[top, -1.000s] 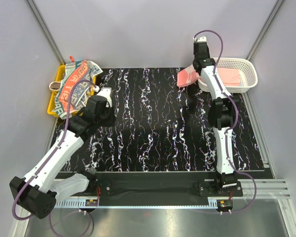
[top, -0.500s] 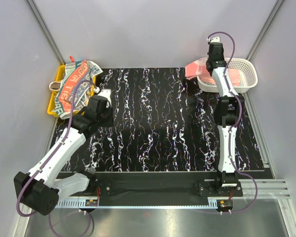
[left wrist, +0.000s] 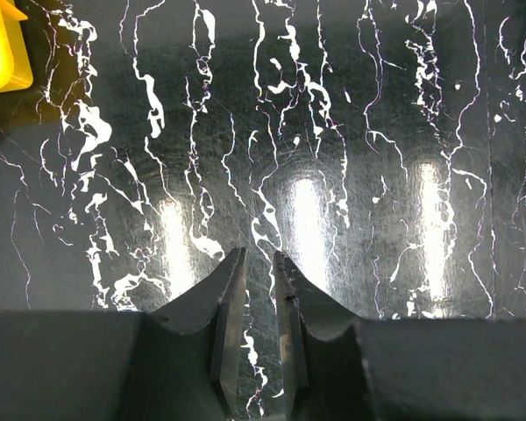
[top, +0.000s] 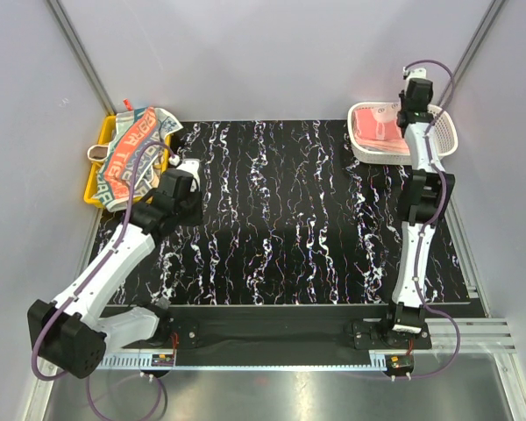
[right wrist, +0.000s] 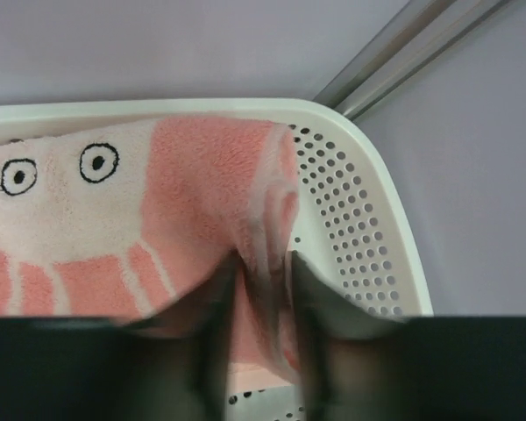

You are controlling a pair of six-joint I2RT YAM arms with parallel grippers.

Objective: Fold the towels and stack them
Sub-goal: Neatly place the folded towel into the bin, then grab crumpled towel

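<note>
A pink towel with white stripes and cartoon eyes (top: pixel 377 123) (right wrist: pixel 202 175) lies draped in the white basket (top: pixel 447 132) (right wrist: pixel 351 210) at the back right. My right gripper (top: pixel 409 110) (right wrist: pixel 263 259) hangs over the basket's far right corner, and a fold of this towel sits pinched between its fingers. A cream towel with red and teal letters (top: pixel 136 153) lies crumpled on the yellow tray (top: pixel 95 180) at the back left. My left gripper (top: pixel 174 164) (left wrist: pixel 257 254) hovers over the black marbled table just right of the tray, its fingers slightly apart with nothing between them.
A corner of the yellow tray (left wrist: pixel 0 53) shows at the top left of the left wrist view. Grey walls and metal frame posts close in the back and sides. A small beige object (top: pixel 96 153) lies at the tray's left edge.
My right arm has swung right, carrying the pink towel from the table's edge beside the basket into the basket. The left arm has barely moved.
</note>
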